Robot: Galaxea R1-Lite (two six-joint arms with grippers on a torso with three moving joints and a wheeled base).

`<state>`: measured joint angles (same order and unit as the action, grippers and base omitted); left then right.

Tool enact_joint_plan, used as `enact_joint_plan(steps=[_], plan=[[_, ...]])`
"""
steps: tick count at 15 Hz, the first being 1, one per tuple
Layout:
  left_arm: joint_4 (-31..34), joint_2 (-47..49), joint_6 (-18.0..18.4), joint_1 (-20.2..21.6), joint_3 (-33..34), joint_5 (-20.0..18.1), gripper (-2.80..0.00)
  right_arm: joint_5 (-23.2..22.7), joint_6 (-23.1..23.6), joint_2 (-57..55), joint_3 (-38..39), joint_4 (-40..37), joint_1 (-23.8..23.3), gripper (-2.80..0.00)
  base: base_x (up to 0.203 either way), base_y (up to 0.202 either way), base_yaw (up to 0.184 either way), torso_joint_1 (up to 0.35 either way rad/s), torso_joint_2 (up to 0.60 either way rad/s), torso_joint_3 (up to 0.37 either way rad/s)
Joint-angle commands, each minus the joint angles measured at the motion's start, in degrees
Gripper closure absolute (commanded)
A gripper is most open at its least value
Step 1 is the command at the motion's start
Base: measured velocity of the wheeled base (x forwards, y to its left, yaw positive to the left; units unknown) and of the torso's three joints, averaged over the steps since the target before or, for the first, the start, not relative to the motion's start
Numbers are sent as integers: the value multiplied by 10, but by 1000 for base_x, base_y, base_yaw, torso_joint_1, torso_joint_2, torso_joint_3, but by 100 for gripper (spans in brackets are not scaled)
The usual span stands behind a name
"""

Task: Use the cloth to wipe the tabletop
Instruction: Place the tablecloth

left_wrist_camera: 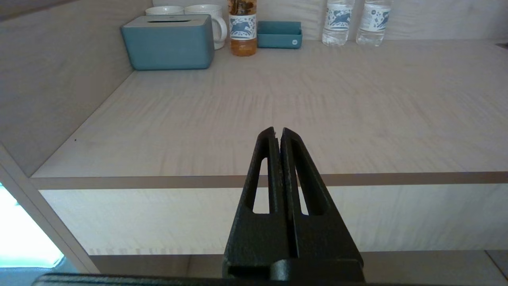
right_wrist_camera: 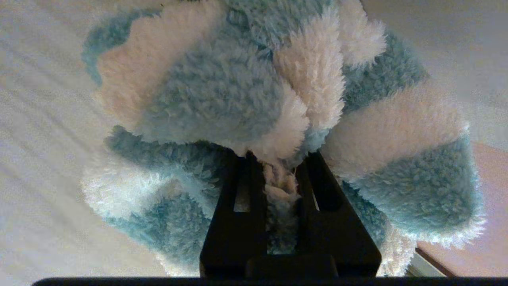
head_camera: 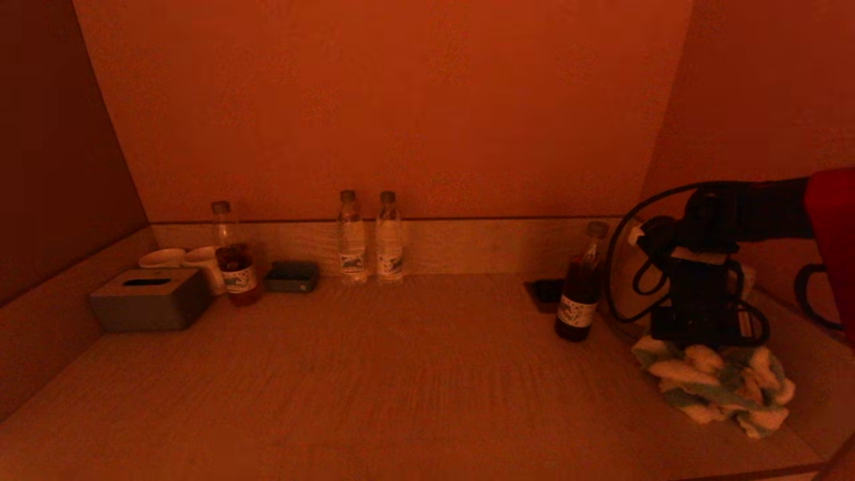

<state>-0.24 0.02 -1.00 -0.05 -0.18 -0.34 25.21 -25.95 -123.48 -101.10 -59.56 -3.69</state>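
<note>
- Over at the right end of the tabletop (head_camera: 374,374), our right gripper (right_wrist_camera: 280,174) has its fingers opening at a bunch of the fluffy blue-and-white cloth (head_camera: 718,384), which sits bunched up on the wood near the front right corner.
- So we'd say the grab isn't done yet and the actual wiping is still to start, with pretty much the whole surface left to cover.
- Our left gripper (left_wrist_camera: 278,133) is parked off the front edge, fingers pressed together, holding nothing.
- Next move looks like opening wider and then closing on the cloth. Heads up though: the dark bottle (head_camera: 580,287) stands just beside the cloth, and the 2 water bottles (head_camera: 369,237) line the back, so we'd keep the sweep in front of them.
</note>
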Motion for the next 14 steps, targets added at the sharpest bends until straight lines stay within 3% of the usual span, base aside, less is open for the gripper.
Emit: enact_joint_plan(steps=[1, 2, 10, 14], plan=[[0, 0, -1, 0, 0, 0, 0, 2, -1, -6, -1, -3, 0, 0, 0, 0, 0, 0, 0, 0], [0, 0, -1, 0, 0, 0, 0, 2, -1, -7, -1, -3, 0, -280, 0, 0, 0, 0, 0, 0], [0, 0, -1, 0, 0, 0, 0, 2, -4, -16, -4, -3, 1, -280, 0, 0, 0, 0, 0, 0], [0, 0, -1, 0, 0, 0, 0, -6, -12, 68, -2, -11, 35, -280, 0, 0, 0, 0, 0, 0]])
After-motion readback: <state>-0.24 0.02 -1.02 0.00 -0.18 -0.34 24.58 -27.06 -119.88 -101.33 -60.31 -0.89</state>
